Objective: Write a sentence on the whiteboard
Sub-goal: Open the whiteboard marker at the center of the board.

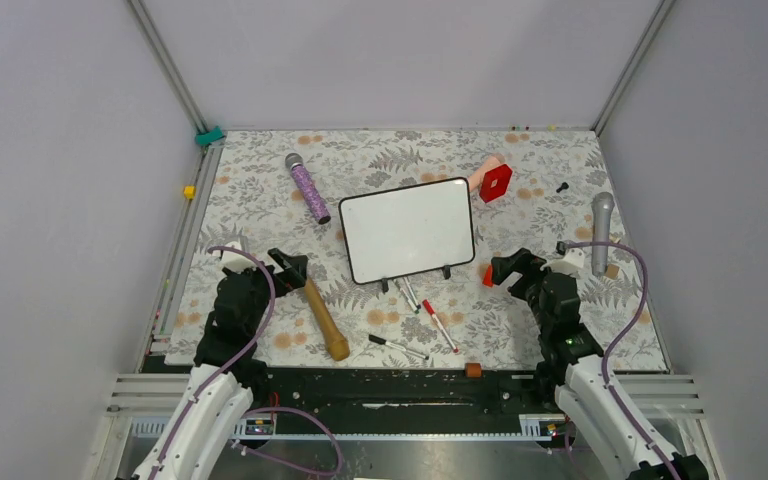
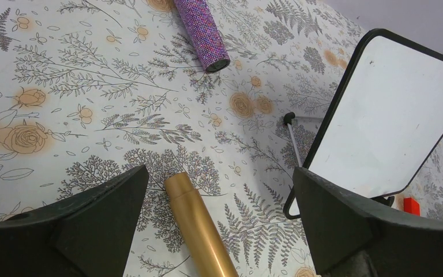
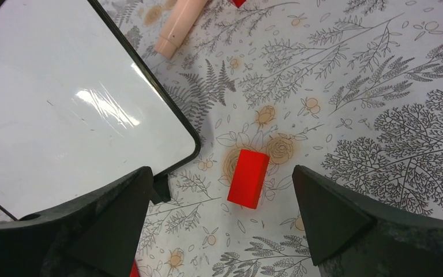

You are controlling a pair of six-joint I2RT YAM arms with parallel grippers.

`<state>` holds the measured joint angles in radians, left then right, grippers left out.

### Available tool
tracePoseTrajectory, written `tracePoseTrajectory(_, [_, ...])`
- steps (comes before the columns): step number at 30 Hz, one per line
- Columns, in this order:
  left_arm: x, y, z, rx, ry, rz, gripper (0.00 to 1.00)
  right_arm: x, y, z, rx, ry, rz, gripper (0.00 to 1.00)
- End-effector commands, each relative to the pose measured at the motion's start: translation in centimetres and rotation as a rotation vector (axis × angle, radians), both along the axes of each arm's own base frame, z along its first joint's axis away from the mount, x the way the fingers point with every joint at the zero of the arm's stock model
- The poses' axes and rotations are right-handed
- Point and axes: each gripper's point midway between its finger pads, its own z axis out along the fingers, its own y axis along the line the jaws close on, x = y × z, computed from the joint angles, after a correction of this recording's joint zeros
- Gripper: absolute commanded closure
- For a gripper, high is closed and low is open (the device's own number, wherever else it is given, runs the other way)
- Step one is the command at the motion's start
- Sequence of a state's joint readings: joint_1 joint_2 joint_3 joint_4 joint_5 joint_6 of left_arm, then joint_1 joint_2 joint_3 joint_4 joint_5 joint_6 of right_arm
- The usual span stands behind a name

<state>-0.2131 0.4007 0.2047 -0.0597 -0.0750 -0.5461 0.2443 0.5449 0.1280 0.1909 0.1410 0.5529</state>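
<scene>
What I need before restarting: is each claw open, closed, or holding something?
Left claw: open, holding nothing.
Right claw: open, holding nothing.

A: What kind of site is being shown?
B: A robotics lab cell. Aluminium profiles are framing grey wall panels on the left, right and far sides. A floral cloth is forming the work surface. A black rail is running along the near edge, and the left arm and right arm are reaching over it.
</scene>
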Motion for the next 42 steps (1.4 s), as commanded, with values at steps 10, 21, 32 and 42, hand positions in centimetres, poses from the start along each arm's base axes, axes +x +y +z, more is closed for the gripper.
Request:
tracePoseTrajectory(10, [0.3, 0.0, 0.9, 0.012, -0.041, -0.007, 0.01, -0.3, 2.0, 5.0, -0.005, 0.058, 0.106, 0.02])
tracePoseTrajectory(21, [0.2, -0.8, 0.9, 0.011, -0.049, -0.051, 0.01, -2.4, 10.6, 5.2, -0.289, 0.172, 0.459, 0.20])
tracePoseTrajectory(32, [0.2, -1.1, 0.7, 0.009, -0.040, -0.069, 0.01, -3.6, 19.5, 2.1, -0.403, 0.281, 0.644, 0.50])
tracePoseTrajectory(42, [0.3, -1.3, 1.0, 0.006, -0.054, -0.077, 0.02, -4.5, 23.9, -1.9, -0.521, 0.363, 0.723, 0.55])
